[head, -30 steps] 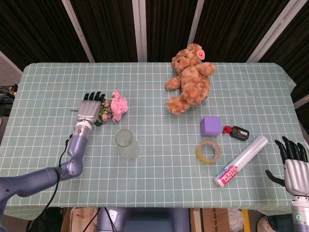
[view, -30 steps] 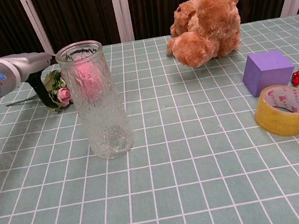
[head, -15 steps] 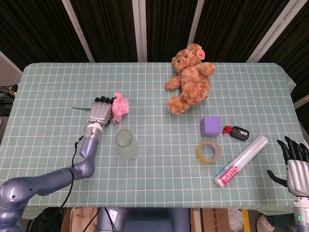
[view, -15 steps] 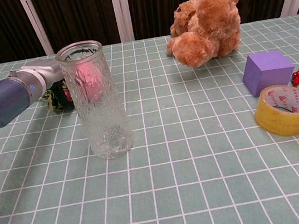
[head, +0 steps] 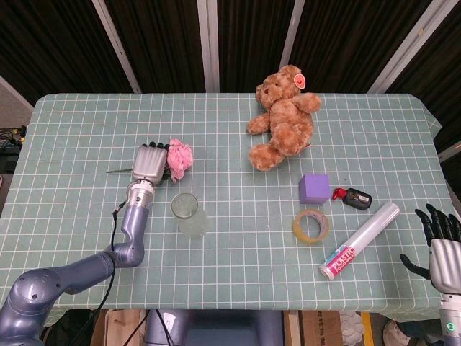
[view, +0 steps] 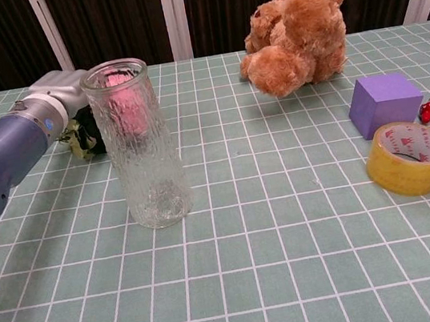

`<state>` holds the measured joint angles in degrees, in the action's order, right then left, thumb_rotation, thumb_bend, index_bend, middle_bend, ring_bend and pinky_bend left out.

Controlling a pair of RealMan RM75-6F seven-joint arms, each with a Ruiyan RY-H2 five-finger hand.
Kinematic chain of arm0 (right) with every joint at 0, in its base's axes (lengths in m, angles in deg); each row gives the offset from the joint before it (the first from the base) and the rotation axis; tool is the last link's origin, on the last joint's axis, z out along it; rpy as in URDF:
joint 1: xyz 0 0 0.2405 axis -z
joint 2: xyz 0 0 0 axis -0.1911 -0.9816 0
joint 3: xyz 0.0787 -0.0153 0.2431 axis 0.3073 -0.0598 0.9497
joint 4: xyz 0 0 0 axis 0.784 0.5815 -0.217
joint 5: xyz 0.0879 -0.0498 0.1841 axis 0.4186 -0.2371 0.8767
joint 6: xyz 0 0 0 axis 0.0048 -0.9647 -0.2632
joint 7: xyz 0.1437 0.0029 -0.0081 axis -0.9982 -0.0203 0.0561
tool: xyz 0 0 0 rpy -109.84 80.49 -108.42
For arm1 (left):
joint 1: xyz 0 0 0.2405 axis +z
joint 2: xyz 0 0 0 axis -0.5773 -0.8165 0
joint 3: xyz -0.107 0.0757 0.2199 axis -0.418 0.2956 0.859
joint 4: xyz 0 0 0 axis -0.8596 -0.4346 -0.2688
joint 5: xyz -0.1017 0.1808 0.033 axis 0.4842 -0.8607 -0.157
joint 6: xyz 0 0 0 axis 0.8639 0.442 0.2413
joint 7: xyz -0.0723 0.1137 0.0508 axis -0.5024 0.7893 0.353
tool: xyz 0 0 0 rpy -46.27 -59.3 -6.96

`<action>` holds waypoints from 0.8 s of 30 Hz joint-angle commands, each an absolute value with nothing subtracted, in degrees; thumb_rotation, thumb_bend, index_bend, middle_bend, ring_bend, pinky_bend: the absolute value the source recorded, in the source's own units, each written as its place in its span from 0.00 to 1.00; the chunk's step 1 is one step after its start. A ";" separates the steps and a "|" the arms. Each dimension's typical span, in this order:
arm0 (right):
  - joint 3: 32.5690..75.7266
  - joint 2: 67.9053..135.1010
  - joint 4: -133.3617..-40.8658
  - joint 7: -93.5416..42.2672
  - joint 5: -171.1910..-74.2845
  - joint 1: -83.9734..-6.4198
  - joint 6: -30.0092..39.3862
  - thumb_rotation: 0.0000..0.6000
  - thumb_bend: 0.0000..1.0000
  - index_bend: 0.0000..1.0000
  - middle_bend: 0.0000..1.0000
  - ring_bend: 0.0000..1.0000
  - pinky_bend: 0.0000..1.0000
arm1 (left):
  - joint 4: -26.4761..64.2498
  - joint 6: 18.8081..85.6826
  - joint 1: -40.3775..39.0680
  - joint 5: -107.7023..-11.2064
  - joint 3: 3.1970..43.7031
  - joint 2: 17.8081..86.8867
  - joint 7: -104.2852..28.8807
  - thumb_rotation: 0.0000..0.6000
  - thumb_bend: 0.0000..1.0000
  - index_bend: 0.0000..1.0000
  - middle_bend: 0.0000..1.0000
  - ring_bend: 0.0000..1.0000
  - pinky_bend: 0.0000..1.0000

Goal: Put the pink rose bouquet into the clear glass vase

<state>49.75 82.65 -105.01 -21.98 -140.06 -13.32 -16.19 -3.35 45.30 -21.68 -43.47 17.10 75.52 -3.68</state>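
Observation:
The pink rose bouquet (head: 179, 158) lies on the green checked tablecloth, left of centre, its thin stem (head: 119, 171) poking out to the left. My left hand (head: 150, 163) lies over its leafy stems with the fingers curled down around them, gripping the bunch. The clear glass vase (head: 189, 215) stands upright and empty, just in front of and to the right of that hand. In the chest view the vase (view: 142, 147) is close, with the pink blooms (view: 124, 114) showing through it and the left hand (view: 59, 91) beside it. My right hand (head: 441, 245) hangs off the table's near right corner, fingers spread, holding nothing.
A brown teddy bear (head: 284, 119) lies at the back centre. A purple block (head: 314, 187), a yellow tape roll (head: 310, 225), a small red-and-black object (head: 353, 197) and a plastic-wrap roll (head: 360, 240) are on the right half.
My left hand has slid right over the bouquet's stems and its fingers have curled down around them. The right hand has hardly moved.

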 commanded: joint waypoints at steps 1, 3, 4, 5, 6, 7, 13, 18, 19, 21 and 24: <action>49.69 82.52 -105.04 -22.31 -140.11 -13.30 -16.08 1.00 0.21 0.13 0.08 0.09 0.00 | -1.56 48.05 -20.00 -47.75 16.66 73.46 -8.55 1.00 0.44 0.34 0.35 0.29 0.40; 49.69 82.51 -105.05 -22.26 -140.13 -13.29 -16.11 1.00 0.20 0.13 0.08 0.09 0.00 | 0.62 49.36 -18.81 -49.75 16.43 71.39 -11.28 1.00 0.44 0.34 0.35 0.29 0.40; 49.66 82.50 -105.11 -22.27 -140.15 -13.27 -16.11 1.00 0.20 0.13 0.08 0.09 0.00 | 2.05 50.04 -18.11 -50.78 16.24 70.14 -12.98 1.00 0.44 0.34 0.35 0.29 0.40; 49.65 82.50 -105.16 -22.26 -140.15 -13.26 -16.11 1.00 0.20 0.13 0.08 0.09 0.00 | 3.26 50.78 -17.53 -51.57 15.88 69.14 -14.74 1.00 0.44 0.34 0.35 0.29 0.40; 49.62 82.51 -105.22 -22.18 -140.13 -13.24 -16.10 1.00 0.20 0.13 0.08 0.09 0.00 | 5.15 51.90 -16.58 -52.73 15.29 67.62 -17.60 1.00 0.44 0.34 0.35 0.29 0.40; 49.60 82.51 -105.28 -22.10 -140.11 -13.24 -16.08 1.00 0.20 0.13 0.08 0.09 0.00 | 6.62 52.71 -15.81 -53.42 14.73 66.41 -19.85 1.00 0.44 0.34 0.35 0.29 0.40; 49.44 82.51 -105.95 -21.59 -140.57 -13.22 -16.31 1.00 0.21 0.13 0.08 0.09 0.00 | 19.11 54.86 -10.28 -56.58 11.37 54.62 -32.39 1.00 0.44 0.34 0.35 0.29 0.39; 49.31 82.65 -106.46 -20.82 -141.04 -13.33 -16.44 1.00 0.20 0.13 0.08 0.09 0.00 | 30.58 55.91 -5.94 -61.45 9.78 43.59 -40.92 1.00 0.44 0.34 0.34 0.29 0.39; 49.30 82.68 -106.51 -20.70 -141.09 -13.35 -16.45 1.00 0.20 0.13 0.08 0.09 0.00 | 32.20 56.19 -5.39 -61.84 9.29 42.38 -42.35 1.00 0.44 0.34 0.34 0.29 0.39; 49.25 82.78 -106.63 -20.33 -141.23 -13.40 -16.47 1.00 0.20 0.13 0.08 0.09 0.00 | 37.46 56.45 -3.70 -62.36 7.60 38.81 -47.48 1.00 0.44 0.34 0.34 0.29 0.39; 49.21 82.89 -106.70 -20.01 -141.28 -13.47 -16.41 1.00 0.20 0.13 0.08 0.09 0.00 | 42.90 58.05 -1.55 -64.22 5.53 35.18 -53.70 1.00 0.43 0.34 0.34 0.29 0.39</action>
<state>49.22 82.87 -106.69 -20.04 -141.28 -13.46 -16.42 37.06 56.09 -4.85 -61.42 8.36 39.07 -47.42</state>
